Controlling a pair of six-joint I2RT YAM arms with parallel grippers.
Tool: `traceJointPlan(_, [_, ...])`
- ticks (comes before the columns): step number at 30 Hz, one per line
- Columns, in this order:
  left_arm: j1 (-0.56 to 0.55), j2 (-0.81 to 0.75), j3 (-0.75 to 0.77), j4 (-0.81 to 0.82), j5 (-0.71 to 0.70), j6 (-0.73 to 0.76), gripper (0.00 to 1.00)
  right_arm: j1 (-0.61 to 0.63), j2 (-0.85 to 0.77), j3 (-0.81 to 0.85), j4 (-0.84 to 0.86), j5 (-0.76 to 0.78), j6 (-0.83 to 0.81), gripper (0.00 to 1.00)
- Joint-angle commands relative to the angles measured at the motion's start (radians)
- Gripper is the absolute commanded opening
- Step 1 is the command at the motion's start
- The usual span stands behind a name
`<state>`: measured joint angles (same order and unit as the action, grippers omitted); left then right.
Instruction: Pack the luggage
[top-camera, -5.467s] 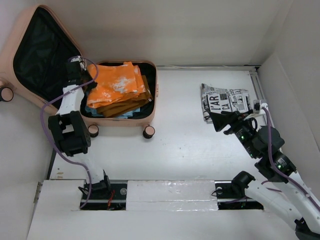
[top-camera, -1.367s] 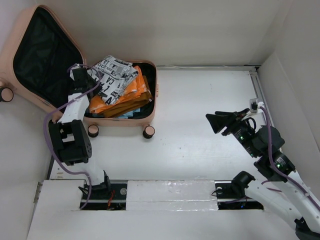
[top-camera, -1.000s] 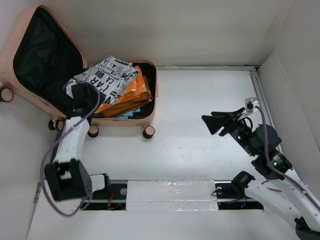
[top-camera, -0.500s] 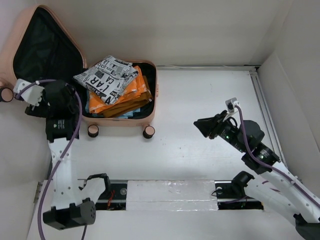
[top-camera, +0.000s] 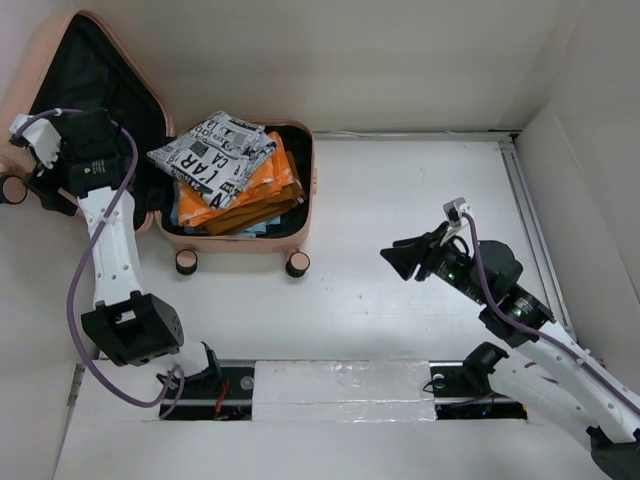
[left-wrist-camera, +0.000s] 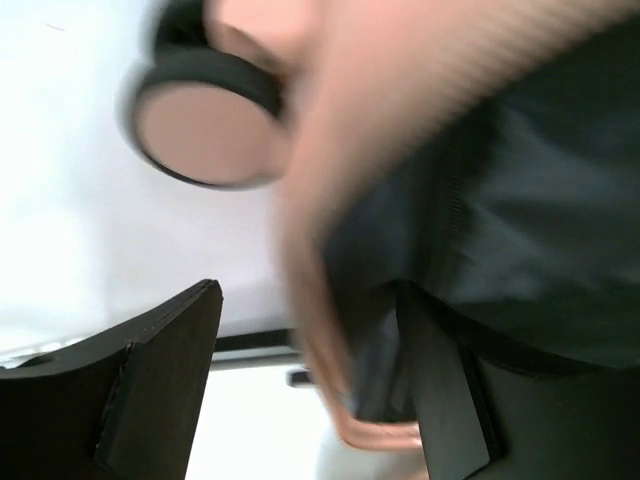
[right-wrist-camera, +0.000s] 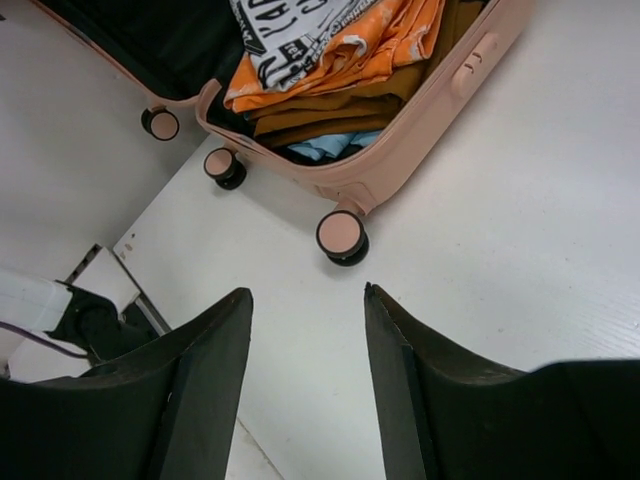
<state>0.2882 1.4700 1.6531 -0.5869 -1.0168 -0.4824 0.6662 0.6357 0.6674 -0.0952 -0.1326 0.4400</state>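
Luggage (top-camera: 312, 185) lid rim inside splayed left gripper (left-wrist-camera: 308, 292), right gripper (right-wrist-camera: 305, 295) parted, empty, above table (right-wrist-camera: 500, 250).

In the upper left of the overhead view, the black-and-white printed cloth (top-camera: 215, 150) in the suitcase (top-camera: 310, 190) shows large letters, roughly "L'AR" and "CA". Its smaller print is unreadable.

the luggage (top-camera: 309, 190) has a pale pink shell, black lining (top-camera: 80, 90) and pink wheels (top-camera: 297, 264) rimmed in black. in it, a white cloth (top-camera: 215, 150) printed with black newspaper lettering tops an orange garment (top-camera: 265, 180) blotched with white, then brown (right-wrist-camera: 330, 105) and light blue (right-wrist-camera: 320, 148) layers. the table (top-camera: 400, 200) is white, the arms (top-camera: 110, 250) white with black joints, the cables (top-camera: 69, 305) purple, the left gripper (left-wrist-camera: 300, 390) and right gripper (right-wrist-camera: 305, 300) black.
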Motion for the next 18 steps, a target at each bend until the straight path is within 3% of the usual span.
traceJointPlan(1, [0.026,-0.034,0.053,-0.013,-0.019,0.051,0.65,-0.005,0.013,-0.009,0.08,-0.025,-0.015,0.55])
traceJointPlan(4, [0.026,-0.034,0.013,0.05,0.018,0.114,0.55,-0.005,0.041,-0.009,0.089,-0.048,-0.015,0.55])
traceJointPlan(6, [0.026,-0.034,0.013,0.064,0.056,0.114,0.34,-0.005,0.051,-0.009,0.098,-0.048,-0.015,0.55])
traceJointPlan(7, [-0.003,-0.034,0.013,0.076,0.057,0.114,0.13,-0.005,0.051,-0.009,0.098,-0.048,-0.015,0.55])
traceJointPlan(9, [-0.027,-0.034,0.013,0.087,0.057,0.137,0.01,-0.005,0.061,-0.009,0.098,-0.048,-0.015,0.55])
traceJointPlan(15, [-0.084,-0.089,0.04,0.084,0.147,0.126,0.0,-0.005,0.061,-0.009,0.098,-0.029,-0.015,0.55])
traceJointPlan(17, [-0.182,-0.163,-0.012,0.108,0.112,0.143,0.0,-0.005,0.061,-0.009,0.098,-0.019,-0.006,0.55])
traceJointPlan(18, [-0.328,-0.196,-0.041,0.125,0.097,0.154,0.0,-0.005,0.061,-0.009,0.098,-0.019,-0.006,0.55])
